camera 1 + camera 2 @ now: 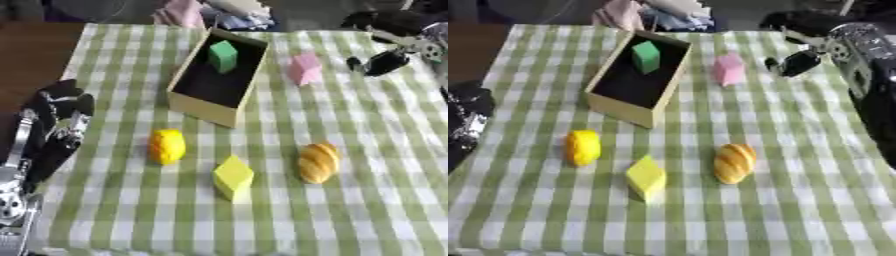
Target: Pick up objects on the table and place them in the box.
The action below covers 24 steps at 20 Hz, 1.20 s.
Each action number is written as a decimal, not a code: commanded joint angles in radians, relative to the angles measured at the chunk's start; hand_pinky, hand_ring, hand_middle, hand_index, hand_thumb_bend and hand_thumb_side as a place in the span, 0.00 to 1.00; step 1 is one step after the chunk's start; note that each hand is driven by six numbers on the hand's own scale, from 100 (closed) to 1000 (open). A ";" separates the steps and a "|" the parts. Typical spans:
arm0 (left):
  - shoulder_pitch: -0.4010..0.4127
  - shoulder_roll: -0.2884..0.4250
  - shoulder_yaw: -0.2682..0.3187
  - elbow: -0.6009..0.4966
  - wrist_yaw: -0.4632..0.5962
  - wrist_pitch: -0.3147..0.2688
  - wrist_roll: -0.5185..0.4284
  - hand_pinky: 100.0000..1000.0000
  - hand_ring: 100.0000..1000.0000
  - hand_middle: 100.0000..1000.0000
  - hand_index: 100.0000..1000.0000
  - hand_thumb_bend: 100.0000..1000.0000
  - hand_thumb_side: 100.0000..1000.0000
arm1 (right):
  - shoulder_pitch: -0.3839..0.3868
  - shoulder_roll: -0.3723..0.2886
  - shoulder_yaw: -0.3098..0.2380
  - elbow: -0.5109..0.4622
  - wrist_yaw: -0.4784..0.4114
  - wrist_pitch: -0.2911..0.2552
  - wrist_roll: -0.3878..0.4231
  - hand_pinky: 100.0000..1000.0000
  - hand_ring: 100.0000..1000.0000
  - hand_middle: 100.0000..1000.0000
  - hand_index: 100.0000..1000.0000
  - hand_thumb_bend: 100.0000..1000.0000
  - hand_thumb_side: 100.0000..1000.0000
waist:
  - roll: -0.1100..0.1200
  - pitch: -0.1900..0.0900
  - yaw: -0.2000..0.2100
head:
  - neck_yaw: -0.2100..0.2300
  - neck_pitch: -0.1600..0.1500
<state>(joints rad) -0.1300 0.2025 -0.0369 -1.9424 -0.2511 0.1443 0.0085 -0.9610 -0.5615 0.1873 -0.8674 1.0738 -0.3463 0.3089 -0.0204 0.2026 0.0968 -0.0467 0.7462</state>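
Altogether four loose objects: one pink block (305, 68) just beside the right hand (378, 63), whose fingers' state I cannot tell; one yellow block (233, 176), one lemon (166, 146), one bread roll (318, 162). One green block (223, 56) sits in the box (203, 109). Left hand (54, 131) rests with fingers relaxed.

My workplace looks like a home-style test setup, green-and-white checked tablecloth (367, 150) over my table, toy blocks and food laid out, heaped clothes (219, 15) at the far edge.

Green-checked tablecloth (367, 150); dark brown table top left; clutter (227, 12) behind.

Checked table (367, 190), box (203, 107), pink block (305, 68), bread (318, 162)
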 commanded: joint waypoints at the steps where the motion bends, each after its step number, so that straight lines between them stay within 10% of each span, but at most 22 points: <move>1: -0.010 0.010 -0.003 -0.020 0.003 -0.001 -0.005 0.77 0.70 0.70 0.83 0.26 0.59 | -0.034 0.006 -0.028 0.035 0.032 0.010 -0.025 1.00 1.00 1.00 1.00 0.01 0.28 | 0.000 -0.016 0.004 | -0.005 -0.011; 24: -0.010 0.005 -0.007 -0.020 0.005 -0.003 -0.012 0.77 0.70 0.70 0.83 0.26 0.59 | -0.045 0.073 -0.037 0.111 0.080 -0.006 -0.052 1.00 1.00 1.00 1.00 0.00 0.26 | 0.003 -0.015 0.013 | -0.006 -0.010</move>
<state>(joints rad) -0.1317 0.2016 -0.0405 -1.9425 -0.2460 0.1434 -0.0013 -0.9781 -0.4736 0.1550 -0.7522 1.1511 -0.3496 0.2578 -0.0201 0.2030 0.1098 -0.0534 0.7450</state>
